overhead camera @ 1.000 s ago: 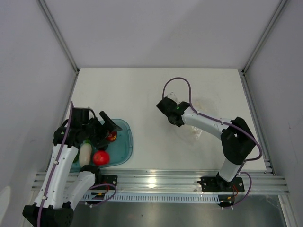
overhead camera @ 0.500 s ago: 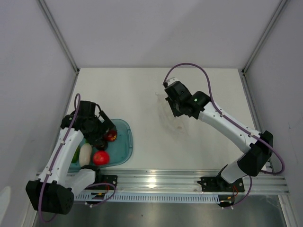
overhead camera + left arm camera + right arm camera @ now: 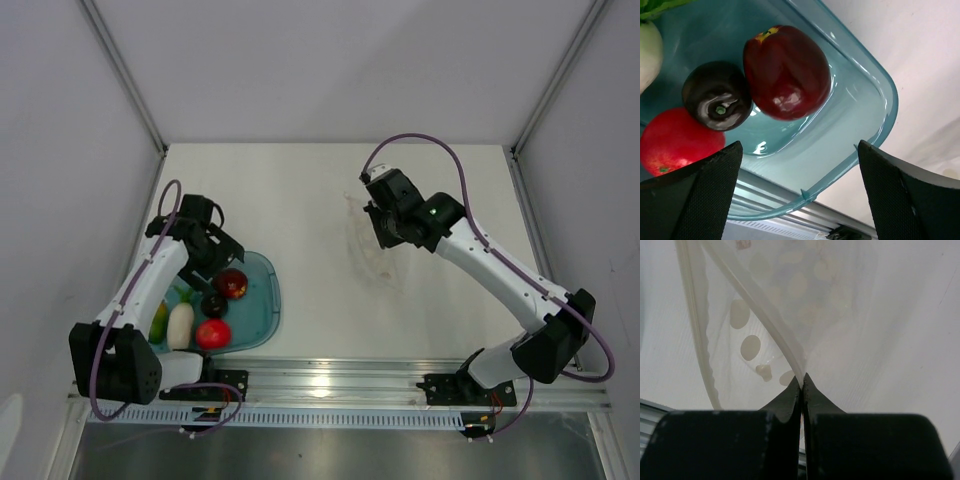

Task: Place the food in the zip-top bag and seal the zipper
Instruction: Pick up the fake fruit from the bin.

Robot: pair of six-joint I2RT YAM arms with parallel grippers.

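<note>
The left hand (image 3: 797,150) hangs with its fingers spread wide and empty over the teal tray (image 3: 880,90), which sits at the near left of the desk (image 3: 300,190) and holds all the food: a dark red fruit (image 3: 787,72) touching a maroon piece (image 3: 717,102), a brighter red fruit (image 3: 677,137) beside that, and a white piece (image 3: 646,50) at the edge of the wrist view. The right hand (image 3: 802,385) is clamped flat on a fold of the zip-top bag (image 3: 790,305), lifting the clear film off the desk well apart from the tray, with the ridged zipper (image 3: 697,325) running up the left of its view. The step looks like picking the first item. The dark red fruit lies nearest the open side of the tray, so the left hand should probably come straight down with one finger on each side of it, clear of the maroon piece and the tray wall, then close gently, since round glossy fruit can squirt out. The bag mouth needs to gape before any drop. No brand or readable writing shows. The film carries only pale oval spots, and a small reddish mark at its top is too small to read.
</note>
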